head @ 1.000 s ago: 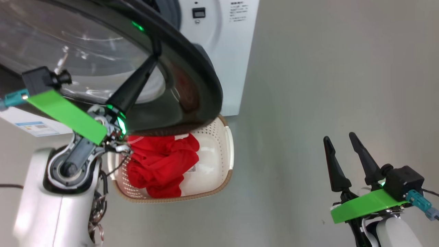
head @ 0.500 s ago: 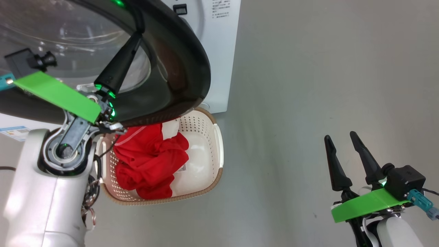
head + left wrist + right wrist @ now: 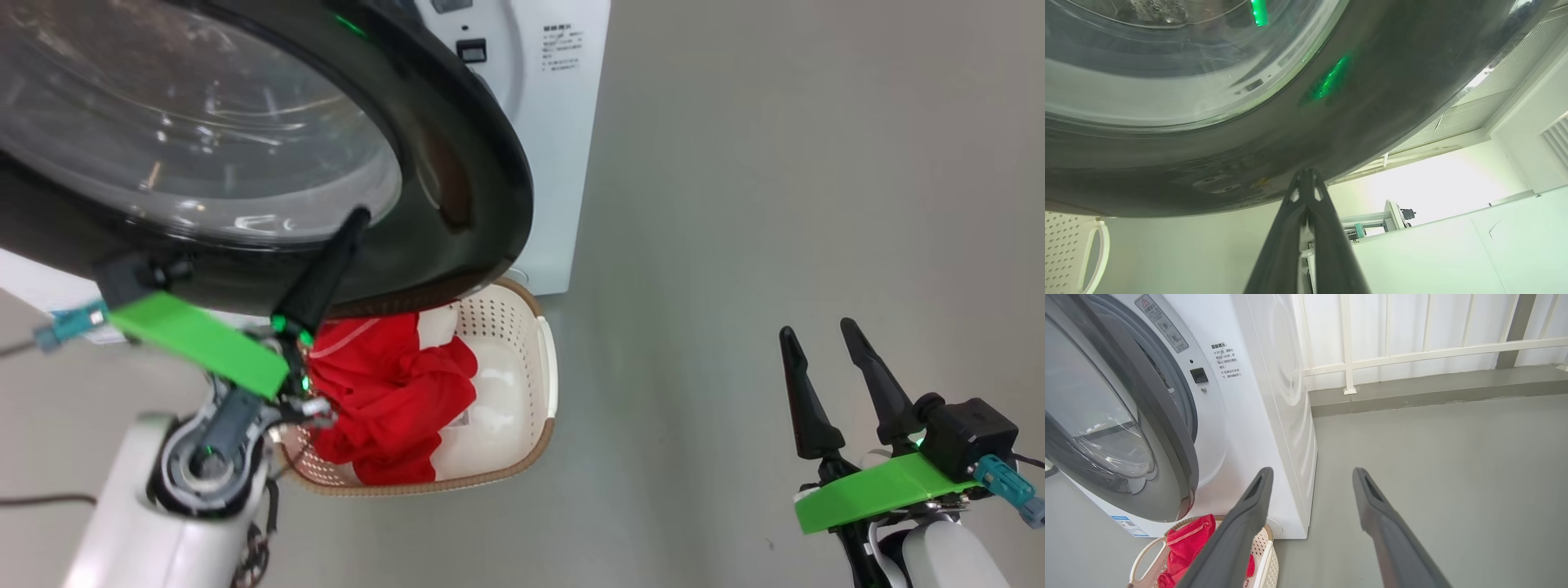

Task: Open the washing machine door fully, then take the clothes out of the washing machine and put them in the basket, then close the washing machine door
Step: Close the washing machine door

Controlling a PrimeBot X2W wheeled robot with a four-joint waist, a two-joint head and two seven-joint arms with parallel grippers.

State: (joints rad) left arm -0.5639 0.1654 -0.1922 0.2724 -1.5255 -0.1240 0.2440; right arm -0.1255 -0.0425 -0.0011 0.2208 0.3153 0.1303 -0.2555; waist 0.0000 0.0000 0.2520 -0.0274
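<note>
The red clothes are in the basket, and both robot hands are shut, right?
Not quite. The clothes are in the basket, and the left hand is shut, but the right hand is open. The right wrist view shows it spread wide.

Left gripper (image 3: 356,219) points sideways with fingers pressed together; right gripper (image 3: 816,328) sits low, fingers spread apart.

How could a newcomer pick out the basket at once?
Find the big white front-loading washing machine on the grey floor. At its foot, under the black-rimmed round glass door, sits a cream perforated plastic basket. Its brown woven-look rim and the red garment inside mark it.
</note>
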